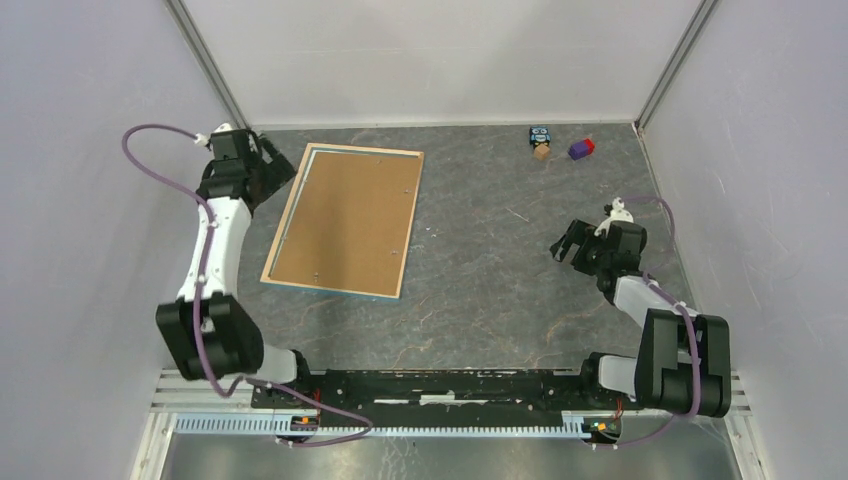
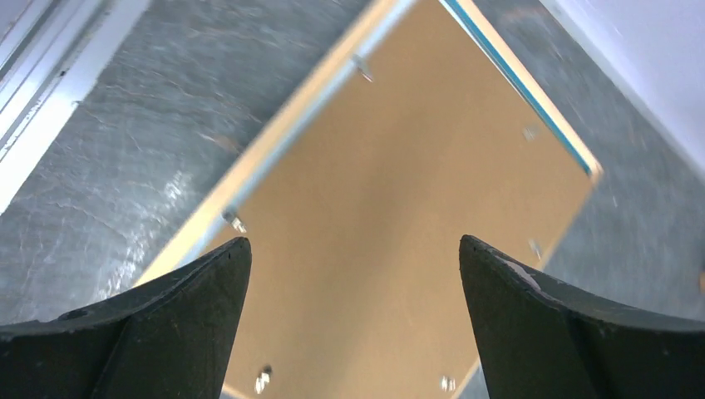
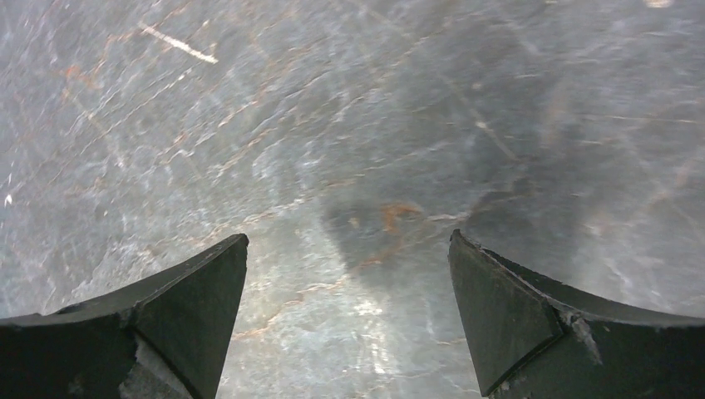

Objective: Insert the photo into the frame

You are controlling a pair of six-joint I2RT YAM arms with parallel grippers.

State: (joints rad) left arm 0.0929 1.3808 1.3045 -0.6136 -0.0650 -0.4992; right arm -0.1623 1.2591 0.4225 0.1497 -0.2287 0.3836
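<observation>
The frame (image 1: 330, 289) lies face down on the left of the table, pale wood border up, thin blue edge showing. A plain brown hardboard sheet (image 1: 348, 218) fills its back, with small metal tabs round it. The photo is not in view. My left gripper (image 1: 275, 170) is open and empty, high up, just left of the frame's far left corner. In the left wrist view its fingers (image 2: 353, 241) stand wide apart over the hardboard (image 2: 399, 191), with the frame border (image 2: 316, 104) beyond. My right gripper (image 1: 568, 243) is open and empty over bare table at the right (image 3: 349, 237).
A small blue-and-black toy on a tan block (image 1: 541, 141) and a purple-and-red block (image 1: 581, 149) stand at the back right. White walls close in the table on the left, back and right.
</observation>
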